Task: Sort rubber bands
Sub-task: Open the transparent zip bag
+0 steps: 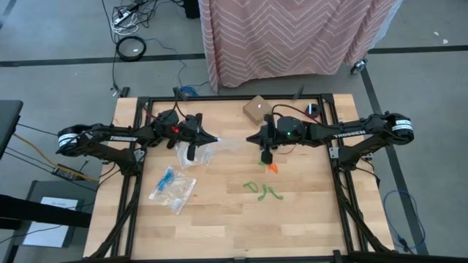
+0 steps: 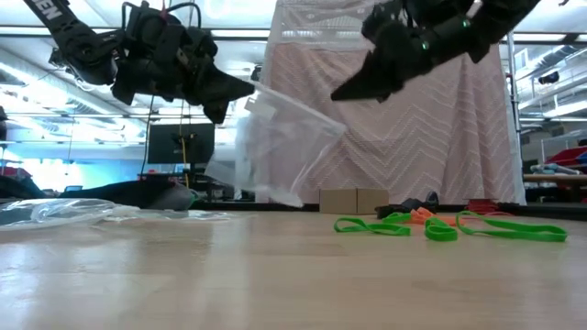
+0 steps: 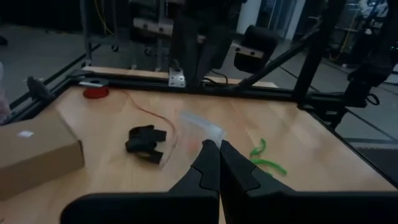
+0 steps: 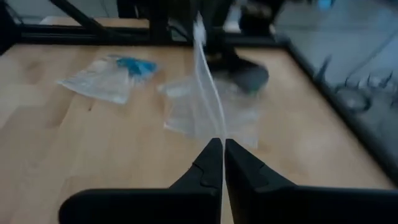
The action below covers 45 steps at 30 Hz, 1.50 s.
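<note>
both arms are hanging over the middle of the surface (image 1: 219, 234) right now, with a clear zip bag (image 2: 280, 147) up in the air between them. the left gripper (image 2: 240, 89) is clenched on one top corner of it and the right gripper (image 2: 341, 93) is just off the opposite edge, fingers closed and empty; in the right wrist view the plastic is hanging beyond its fingertips. the bag is drooping below both grippers, well clear of the wood.

the rubber bands are all below. a bunch of green bands (image 1: 262, 190) is lying loose on the surface just under and a bit out from the right gripper, and an orange band (image 1: 273, 168) is sitting almost directly beneath it. another flat bag is lying under the left gripper's side. a third bag (image 1: 172, 188) with blue bands (image 1: 167, 177) in it is lying farther out from the left gripper.

handling guess: these bands are looking super light, floppy and thin, so they're going to collapse and flop the moment they're lifted, and probably snag on each other. i'd be pinching one strand of a loop where it's arching up off the wood, not a flat bit. the bag film is looking slippery and limp too, so the mouth is probably going to keep sagging shut unless both corners are kept taut.
</note>
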Motion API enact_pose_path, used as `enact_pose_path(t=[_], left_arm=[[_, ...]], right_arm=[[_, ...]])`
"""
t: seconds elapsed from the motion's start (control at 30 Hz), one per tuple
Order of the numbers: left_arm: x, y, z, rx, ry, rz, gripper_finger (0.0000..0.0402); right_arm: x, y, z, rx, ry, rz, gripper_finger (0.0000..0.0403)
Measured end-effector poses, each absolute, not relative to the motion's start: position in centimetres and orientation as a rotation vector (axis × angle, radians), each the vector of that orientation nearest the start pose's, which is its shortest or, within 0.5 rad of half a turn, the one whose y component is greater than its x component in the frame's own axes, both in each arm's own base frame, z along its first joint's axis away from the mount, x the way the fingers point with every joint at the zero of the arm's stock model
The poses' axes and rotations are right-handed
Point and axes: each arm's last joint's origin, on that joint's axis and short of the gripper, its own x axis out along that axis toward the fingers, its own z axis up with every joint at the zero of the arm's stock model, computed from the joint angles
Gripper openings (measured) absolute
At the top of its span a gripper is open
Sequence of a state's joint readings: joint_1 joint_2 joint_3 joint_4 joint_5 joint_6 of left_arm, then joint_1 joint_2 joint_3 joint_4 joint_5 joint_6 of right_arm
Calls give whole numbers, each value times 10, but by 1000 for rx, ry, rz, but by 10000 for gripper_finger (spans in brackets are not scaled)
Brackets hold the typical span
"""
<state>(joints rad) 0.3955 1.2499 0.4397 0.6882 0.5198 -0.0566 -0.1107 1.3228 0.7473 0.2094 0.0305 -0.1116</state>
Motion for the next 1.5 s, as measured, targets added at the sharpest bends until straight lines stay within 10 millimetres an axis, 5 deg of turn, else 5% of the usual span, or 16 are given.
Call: enact_pose_path(t=[0.27, 0.63, 1.3, 1.5], left_arm=[[233, 72, 212, -92, 80, -105, 1], [240, 67, 221, -92, 74, -129, 1], [243, 56, 227, -113, 20, -184, 1], [243, 55, 229, -105, 2, -173, 1]], right_arm=[[297, -21, 270, -288, 305, -101, 0], [342, -21, 258, -337, 419, -44, 0], [347, -26, 251, -327, 457, -164, 0], [348, -24, 254, -334, 415, -79, 0]])
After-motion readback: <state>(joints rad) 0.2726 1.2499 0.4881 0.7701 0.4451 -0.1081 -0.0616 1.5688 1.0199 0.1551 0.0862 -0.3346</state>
